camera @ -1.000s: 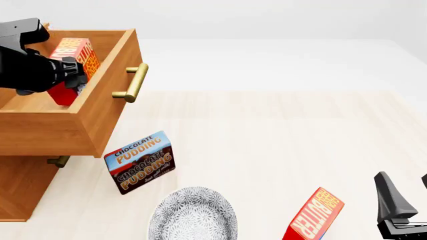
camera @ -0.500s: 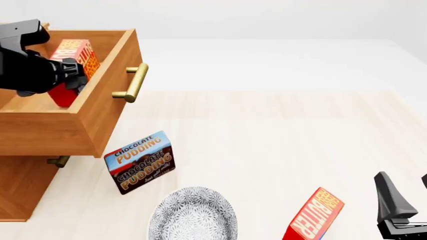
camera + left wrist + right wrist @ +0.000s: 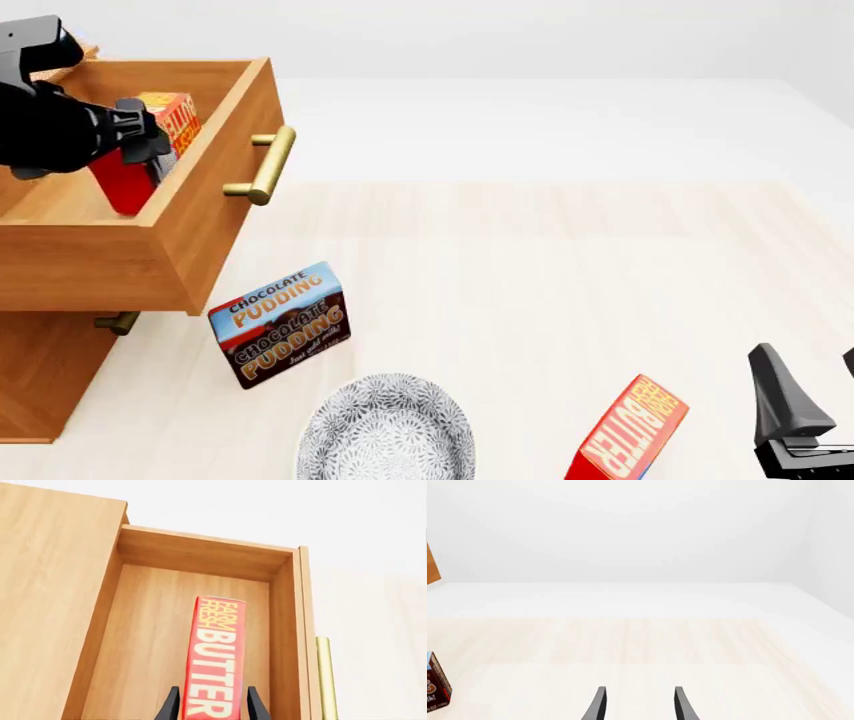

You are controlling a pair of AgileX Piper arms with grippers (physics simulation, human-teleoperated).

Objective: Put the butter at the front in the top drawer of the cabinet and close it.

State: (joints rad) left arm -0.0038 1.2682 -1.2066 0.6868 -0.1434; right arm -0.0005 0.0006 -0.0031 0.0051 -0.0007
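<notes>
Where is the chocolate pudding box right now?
In the front view the chocolate pudding box stands on the table at lower left, just below the open top drawer and beside the patterned plate.

From my station I see a pale, whitewashed wood-grain tabletop [image 3: 561,290] running across the near field; past its far edge lies a plain white floor [image 3: 561,120], flat and unmarked; behind that rises a bare white wall [image 3: 640,525], meeting the floor in a soft seam; the light is even and diffuse, throwing only faint shadows; I can make out no windows.
</notes>
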